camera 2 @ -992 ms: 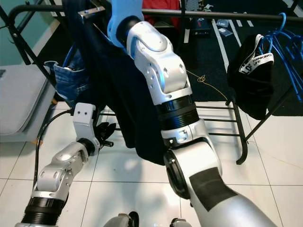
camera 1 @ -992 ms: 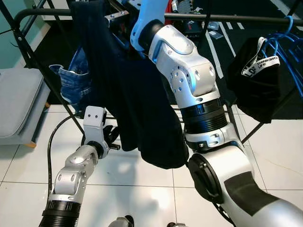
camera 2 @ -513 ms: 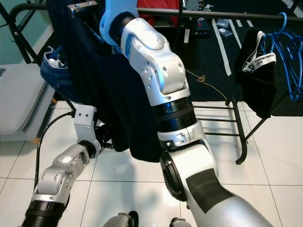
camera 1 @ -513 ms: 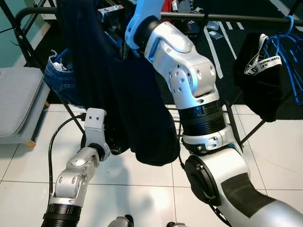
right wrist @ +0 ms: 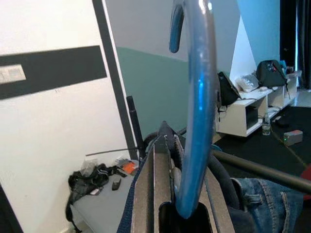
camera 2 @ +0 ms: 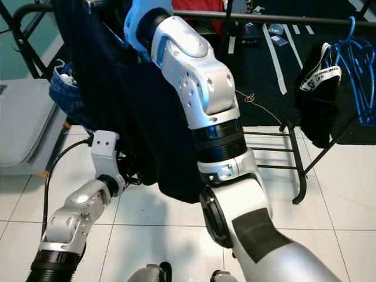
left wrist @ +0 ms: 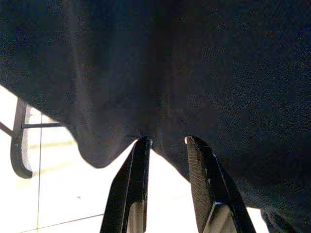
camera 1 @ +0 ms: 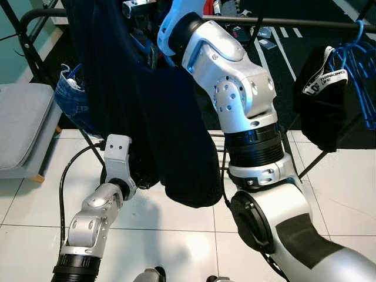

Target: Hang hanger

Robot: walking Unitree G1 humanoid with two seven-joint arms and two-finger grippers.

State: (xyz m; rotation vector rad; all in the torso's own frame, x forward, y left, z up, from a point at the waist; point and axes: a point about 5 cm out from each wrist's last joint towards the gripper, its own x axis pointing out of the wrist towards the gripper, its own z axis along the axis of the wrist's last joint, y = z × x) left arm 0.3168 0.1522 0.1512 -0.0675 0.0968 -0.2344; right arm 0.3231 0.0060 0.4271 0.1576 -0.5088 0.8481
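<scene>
Left eye view: the right arm (camera 1: pixel 235 88) reaches up toward 11 o'clock, its wrist at the top edge in front of the black clothes rail (camera 1: pixel 276 23). A dark garment (camera 1: pixel 158 117) drapes from that raised wrist down over the centre of the picture, its hem ending near the left arm (camera 1: pixel 97 217), which rises from 7 o'clock. A pair of jeans (camera 1: pixel 73 103) hangs on the rail at 9 o'clock, and a black garment (camera 1: pixel 320 100) with a bunch of blue hangers (camera 1: pixel 355 64) at 3 o'clock.

Right eye view: the same layout; the rack's lower bars (camera 2: pixel 273 150) stand over white floor tiles (camera 2: pixel 329 217) at 4 o'clock.

Left wrist view: the left gripper (left wrist: pixel 166 145) has its two fingers parted, tips touching or just beneath the garment's hem, pinching nothing.

Right wrist view: the right gripper (right wrist: pixel 170 194) is clamped on the shank of the blue hanger hook (right wrist: pixel 197 92), which curves up to 12 o'clock; the rail passes at 4 o'clock, below the hook.

The hanger looks like stiff, smooth plastic, light in itself, but the soft cloth hanging from it will likely sway and pull. Holding it low on the hook's neck, as here, seems right, leaving the curve free to drop over the rail
</scene>
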